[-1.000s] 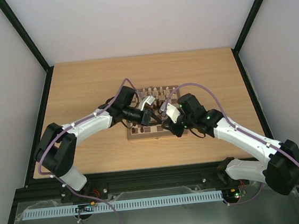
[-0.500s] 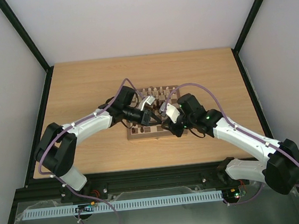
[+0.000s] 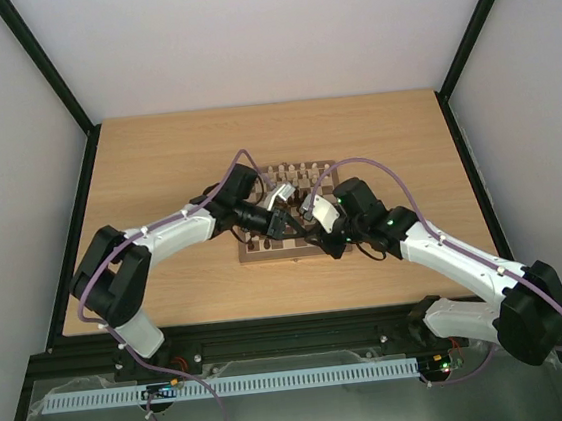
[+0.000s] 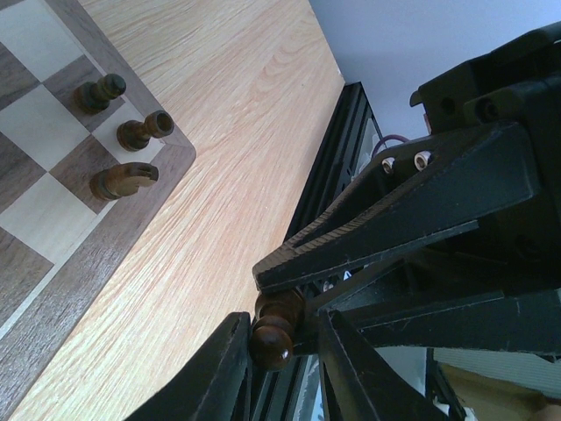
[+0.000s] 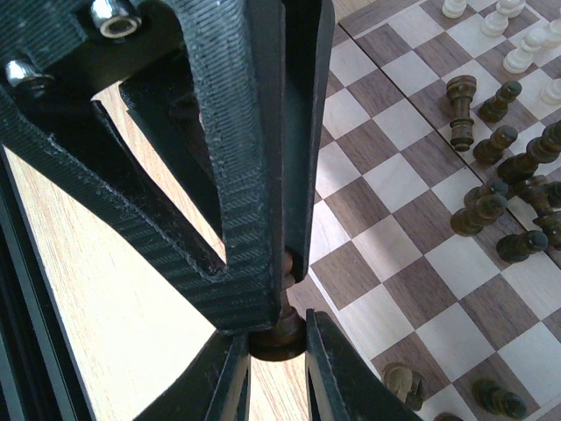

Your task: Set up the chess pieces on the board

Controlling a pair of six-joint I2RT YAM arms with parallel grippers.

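A dark brown chess piece (image 4: pixel 272 342) hangs above the board's (image 3: pixel 266 256) near edge, between my two grippers. My right gripper (image 5: pixel 277 333) is shut on its round base (image 5: pixel 279 342). My left gripper (image 4: pixel 282 329) is around its ball head: the head touches one finger (image 4: pixel 223 368), and a small gap shows on the other side. Three dark chess pieces (image 4: pixel 123 180) stand along the board's (image 4: pixel 53 219) corner squares. More dark pieces (image 5: pixel 500 202) crowd the board's (image 5: pixel 394 184) far side, with pale ones (image 5: pixel 517 44) beyond. In the top view both grippers meet (image 3: pixel 298 227) and hide the piece.
Bare wooden table (image 3: pixel 156 173) surrounds the board. A black frame rail (image 4: pixel 337 140) runs along the table's edge. A tan piece (image 5: pixel 399 381) and a dark one (image 5: pixel 495 399) sit on the board's squares near my right fingers.
My left gripper's jaws have eased slightly apart around the piece's head. The left arm has shifted a little; both grippers stay together over the board's near edge.
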